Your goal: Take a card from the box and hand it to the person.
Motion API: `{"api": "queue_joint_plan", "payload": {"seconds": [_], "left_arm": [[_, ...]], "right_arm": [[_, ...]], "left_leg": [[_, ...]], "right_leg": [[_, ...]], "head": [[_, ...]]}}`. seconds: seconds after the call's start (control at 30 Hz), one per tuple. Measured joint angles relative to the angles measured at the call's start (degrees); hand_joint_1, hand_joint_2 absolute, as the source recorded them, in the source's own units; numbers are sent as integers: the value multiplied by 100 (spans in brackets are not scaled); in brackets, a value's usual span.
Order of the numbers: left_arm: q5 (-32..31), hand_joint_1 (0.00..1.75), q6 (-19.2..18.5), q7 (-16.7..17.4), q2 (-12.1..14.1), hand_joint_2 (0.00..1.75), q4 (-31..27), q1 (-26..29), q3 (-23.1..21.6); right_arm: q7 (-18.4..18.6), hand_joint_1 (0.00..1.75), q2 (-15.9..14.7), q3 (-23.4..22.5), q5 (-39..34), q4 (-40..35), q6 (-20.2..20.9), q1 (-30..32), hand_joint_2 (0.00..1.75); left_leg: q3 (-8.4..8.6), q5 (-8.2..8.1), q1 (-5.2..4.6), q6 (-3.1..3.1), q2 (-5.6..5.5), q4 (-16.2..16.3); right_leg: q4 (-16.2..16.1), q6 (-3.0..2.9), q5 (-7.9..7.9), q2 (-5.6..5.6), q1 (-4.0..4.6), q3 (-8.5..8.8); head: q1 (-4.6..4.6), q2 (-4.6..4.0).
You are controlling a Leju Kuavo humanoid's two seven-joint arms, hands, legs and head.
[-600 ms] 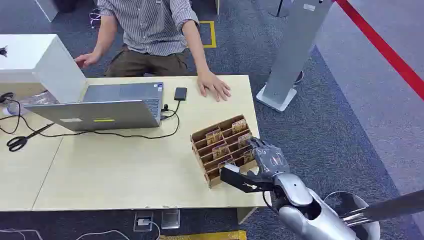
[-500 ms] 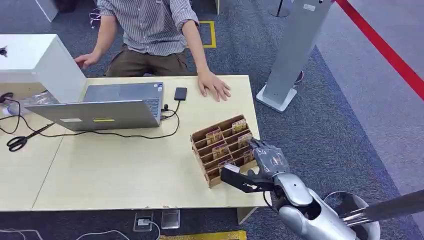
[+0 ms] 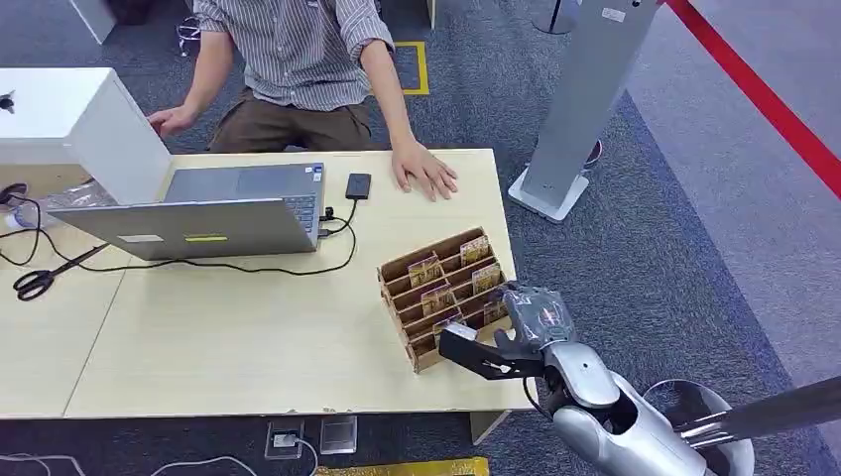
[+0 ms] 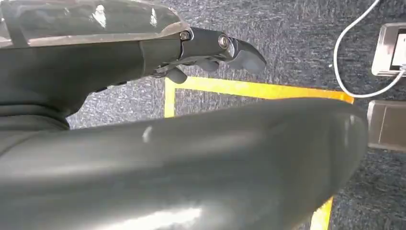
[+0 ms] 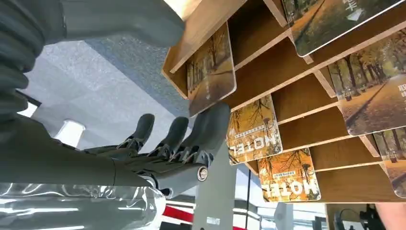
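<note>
The tiered cardboard card box [image 3: 407,270] stands near the table's right front corner, with autumn-print cards upright in its slots. My right hand [image 3: 527,317] is at the box's near right corner, thumb [image 3: 474,354] stretched along the front. In the right wrist view its dark fingers [image 5: 178,138] reach up beside a card [image 5: 211,71] in the end slot. That card lies between the thumb [image 5: 119,19] and the fingers, and nothing pinches it. More cards [image 5: 253,132] sit in the neighbouring slots. The person's hand [image 3: 425,170] rests flat on the table's far edge. My left hand [image 4: 210,47] hangs over the carpet, holding nothing.
A laptop [image 3: 203,212] with a cable, a phone [image 3: 358,185], scissors [image 3: 38,280] and a white box [image 3: 69,117] occupy the table's left and middle. A grey pillar [image 3: 583,94] stands right of the table. Red tape [image 3: 764,99] crosses the carpet.
My right hand has stayed in place, and its fingers have curled in a little. The person and the box have not moved.
</note>
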Motion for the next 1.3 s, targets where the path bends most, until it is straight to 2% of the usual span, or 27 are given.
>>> {"api": "queue_joint_plan", "payload": {"seconds": [0.1,0.13,0.17,0.2,0.23,0.63,0.87,0.9,1.3], "left_arm": [[39,0,-9,2,0,0,0,0,0],[59,0,-9,2,0,0,0,0,0],[77,0,-9,2,0,0,0,0,2],[81,0,-9,2,0,0,0,0,2],[83,0,-7,2,0,0,0,0,4],[77,0,-15,0,0,0,0,0,20],[64,0,-17,-35,4,0,0,0,17],[61,0,-15,-50,4,175,0,0,17],[-81,0,188,-306,28,175,0,-1,17]], "right_arm": [[-11,82,2,0,26,2,-4,0,175],[-20,99,2,0,37,2,-4,-1,175],[-28,99,2,0,39,4,-4,-3,175],[-37,126,4,0,42,9,-2,-6,175],[-44,129,4,0,44,9,-2,-11,175],[-125,129,44,-2,-107,98,52,-44,175],[-122,150,42,-2,-142,111,52,-51,175],[-120,150,42,-2,-142,111,52,-51,175],[-83,147,42,-9,-96,111,-15,-51,175]], "left_leg": [[0,0,0,0,0,0],[0,0,0,0,0,0],[0,0,0,0,0,0],[0,0,0,0,0,0],[0,0,0,0,0,0],[2,0,0,0,0,0],[5,0,0,0,0,0],[5,0,0,0,0,0],[6,0,0,0,0,0]], "right_leg": [[0,0,0,0,0,0],[0,0,0,0,0,0],[0,0,0,0,0,0],[0,0,0,0,0,0],[0,0,0,0,0,0],[0,0,0,0,0,2],[0,0,0,0,0,4],[0,0,0,0,0,4],[0,0,0,0,0,5]], "head": [[2,0],[2,0],[4,0],[2,0],[2,2],[2,0],[2,0],[0,0],[2,2]]}}
